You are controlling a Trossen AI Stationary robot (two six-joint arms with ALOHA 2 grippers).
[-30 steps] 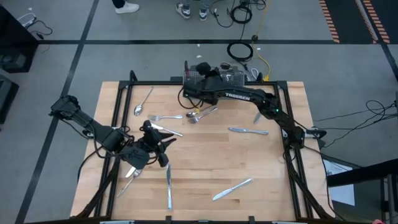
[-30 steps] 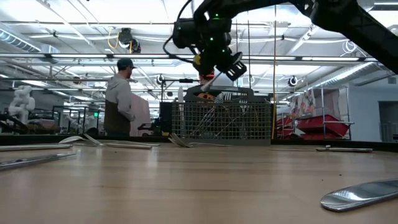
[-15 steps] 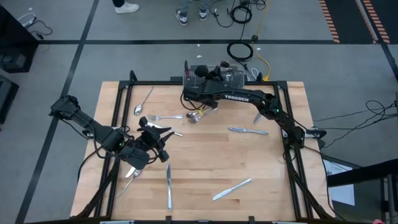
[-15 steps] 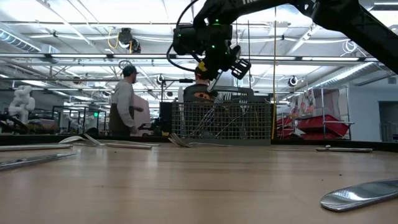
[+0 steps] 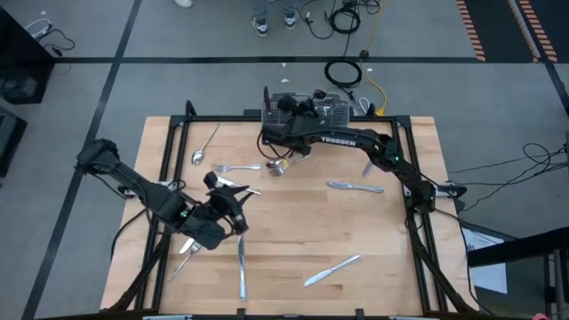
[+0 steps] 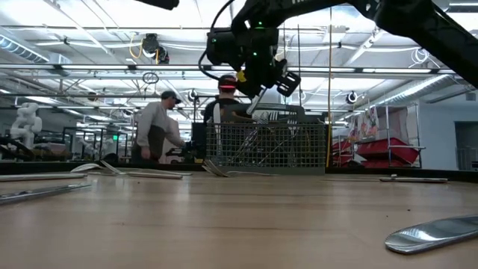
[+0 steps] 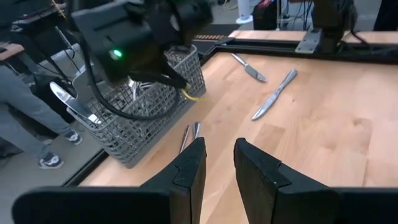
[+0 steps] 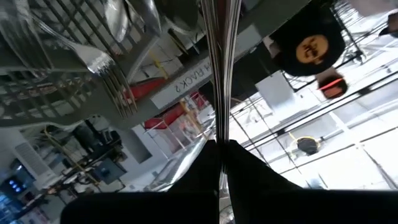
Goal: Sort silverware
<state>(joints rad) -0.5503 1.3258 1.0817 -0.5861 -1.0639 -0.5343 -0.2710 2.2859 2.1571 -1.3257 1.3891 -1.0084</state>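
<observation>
Left of centre in the high view, the left gripper (image 5: 233,212) hangs over the wooden table (image 5: 293,240), fingers (image 7: 186,171) a narrow gap apart with nothing between them. Silverware lies scattered: a spoon (image 5: 204,148) at upper left, a knife (image 5: 241,267) below, another knife (image 5: 332,269) lower right. Up at top centre, the right gripper (image 5: 286,104) is over the wire basket (image 5: 311,108), pinched tight on a slim metal utensil (image 8: 219,68) above the pieces already inside. Two people (image 6: 160,131) stand behind in the low view.
</observation>
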